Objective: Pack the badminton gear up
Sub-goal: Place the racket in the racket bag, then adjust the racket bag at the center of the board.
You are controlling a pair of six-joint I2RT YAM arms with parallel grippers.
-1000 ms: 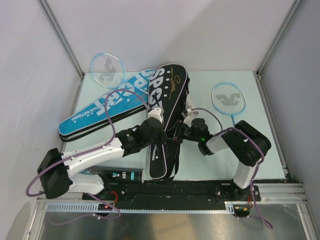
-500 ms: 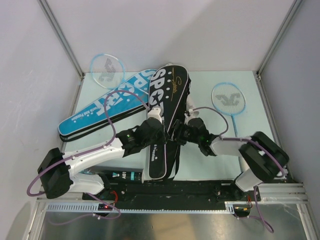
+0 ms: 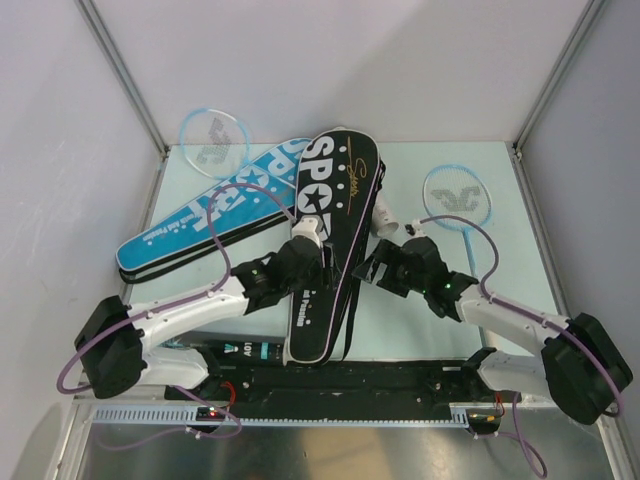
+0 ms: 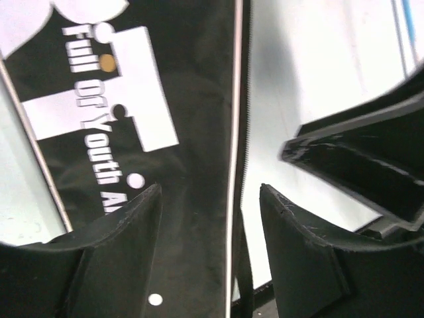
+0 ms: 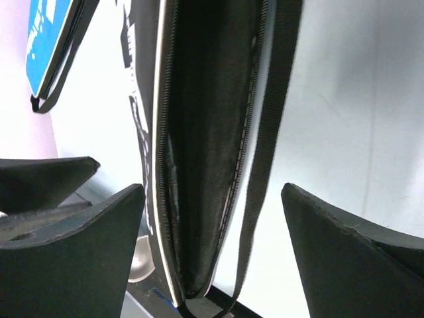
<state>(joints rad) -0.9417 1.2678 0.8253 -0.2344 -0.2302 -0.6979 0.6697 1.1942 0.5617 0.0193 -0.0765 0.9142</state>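
1. One counter (image 3: 500,300), pale green, is closed in by walls (image 3: 70,200) on the left, far and right sides. The free room lies on its right half, between the black cover and the right wall, and along the far edge.
2. There are two racket-shaped "SPORT" covers. The blue cover (image 3: 200,225) lies slanted across the left half, with its wide end tucked under the black cover (image 3: 335,195). The black cover runs from far centre to the near edge. In the right wrist view its long side gapes along the zip and a strap (image 5: 265,165) lies beside it. The inside is too dark to make out.
3. There are two end effectors. The left end effector (image 4: 209,252) hangs over the black cover's lettering, fingers apart and gripping nothing. The right end effector (image 5: 212,252) stands spread wide on either side of the gaping edge and strap, also gripping nothing.
4. There are two rackets with light-blue heads. One (image 3: 214,140) is at the far-left corner, its head past the counter edge and its shaft hidden under the blue cover. The other (image 3: 456,197) lies flat on the right, with its handle running under the right arm (image 3: 520,320).
5. One black shuttle tube (image 3: 255,350) lies at the near edge, partly hidden by the left arm (image 3: 180,315).
6. One small white thing (image 3: 383,213) sits just beside the black cover's right edge. It is too small to identify.
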